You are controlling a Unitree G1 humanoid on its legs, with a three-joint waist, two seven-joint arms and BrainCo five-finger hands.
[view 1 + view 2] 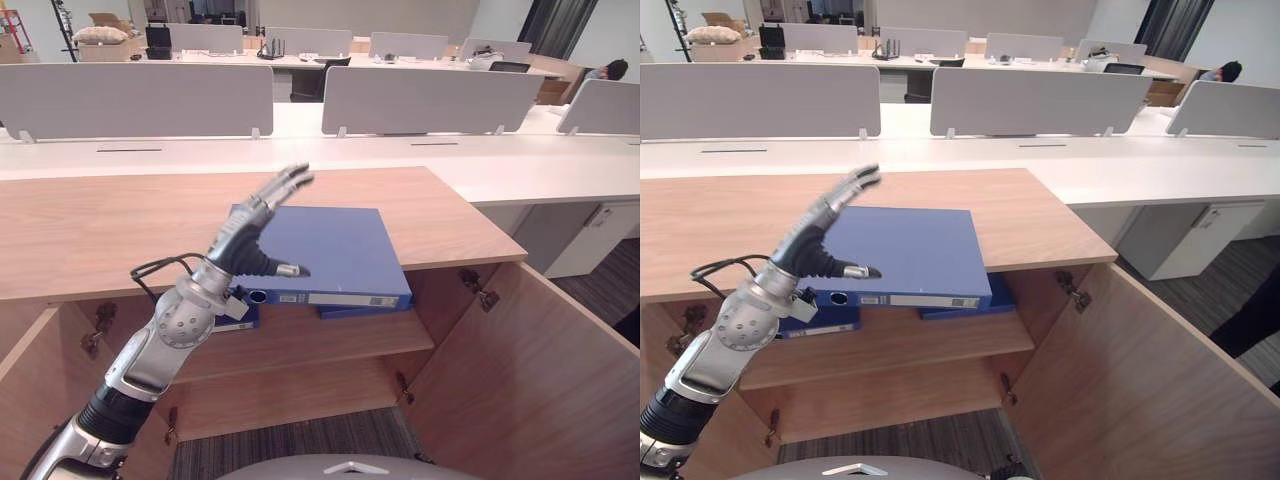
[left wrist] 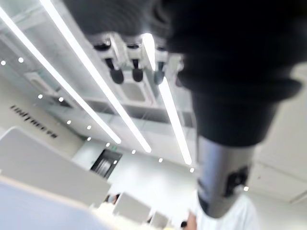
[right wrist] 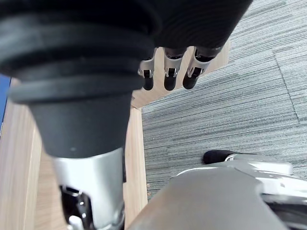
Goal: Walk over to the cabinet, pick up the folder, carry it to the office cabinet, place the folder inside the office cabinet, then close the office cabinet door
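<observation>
Left eye view, left hand (image 1: 247, 243) overlapping folder (image 1: 335, 245)

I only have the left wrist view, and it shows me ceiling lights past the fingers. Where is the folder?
Observer: The blue folder lies flat on the wooden cabinet top, with its spine jutting past the front edge.
Operator: And where is my hand relative to it?
Observer: The left hand is raised over the folder's left side, fingers straight and thumb out, holding nothing.
</observation>
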